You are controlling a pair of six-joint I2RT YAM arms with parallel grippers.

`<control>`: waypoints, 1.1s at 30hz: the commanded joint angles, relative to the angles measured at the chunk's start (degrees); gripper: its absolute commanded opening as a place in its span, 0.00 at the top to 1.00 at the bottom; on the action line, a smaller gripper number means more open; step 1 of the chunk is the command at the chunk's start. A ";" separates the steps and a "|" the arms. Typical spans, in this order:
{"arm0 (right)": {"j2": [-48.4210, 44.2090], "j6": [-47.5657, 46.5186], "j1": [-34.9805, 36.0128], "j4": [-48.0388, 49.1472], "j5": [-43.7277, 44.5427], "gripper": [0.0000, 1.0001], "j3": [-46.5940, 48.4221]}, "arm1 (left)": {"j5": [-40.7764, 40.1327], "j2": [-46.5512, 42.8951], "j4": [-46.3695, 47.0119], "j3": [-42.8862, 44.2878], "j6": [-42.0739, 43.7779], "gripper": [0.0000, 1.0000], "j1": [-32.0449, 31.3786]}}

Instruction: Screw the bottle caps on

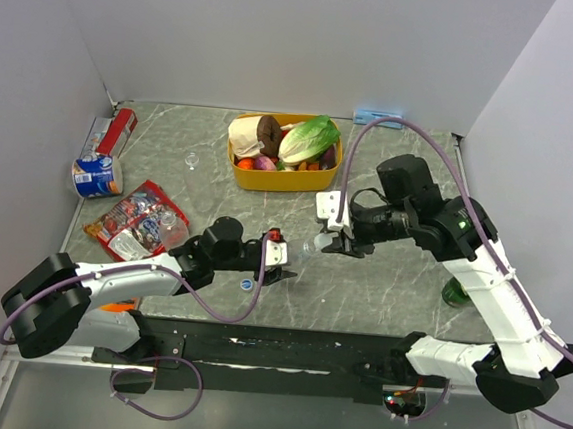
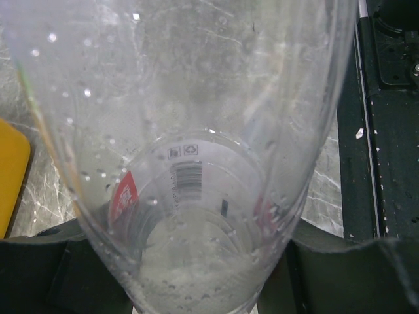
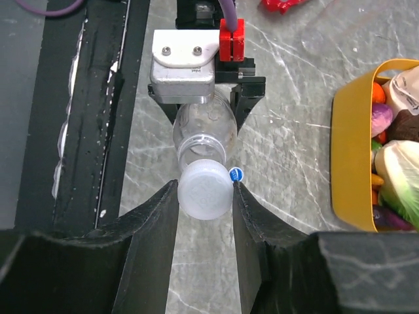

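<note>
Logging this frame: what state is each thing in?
clear bottle: lying sideways, clamped in left hand.
whitish cap: at the bottle's mouth, pinched by right hand; how far threaded, unclear.
blue cap: loose on the table.
yellow tub: filled with food items.

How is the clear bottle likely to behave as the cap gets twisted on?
The bottle looks thin-walled and nearly empty: probably light, easily dented. Its smooth round body may spin within the left end effector under torque from the white cap.
</note>
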 commanded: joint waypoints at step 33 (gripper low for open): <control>3.97 -2.44 4.78 -3.40 0.95 0.61 -1.87 | -1.03 -0.57 8.25 0.47 -2.92 0.99 0.14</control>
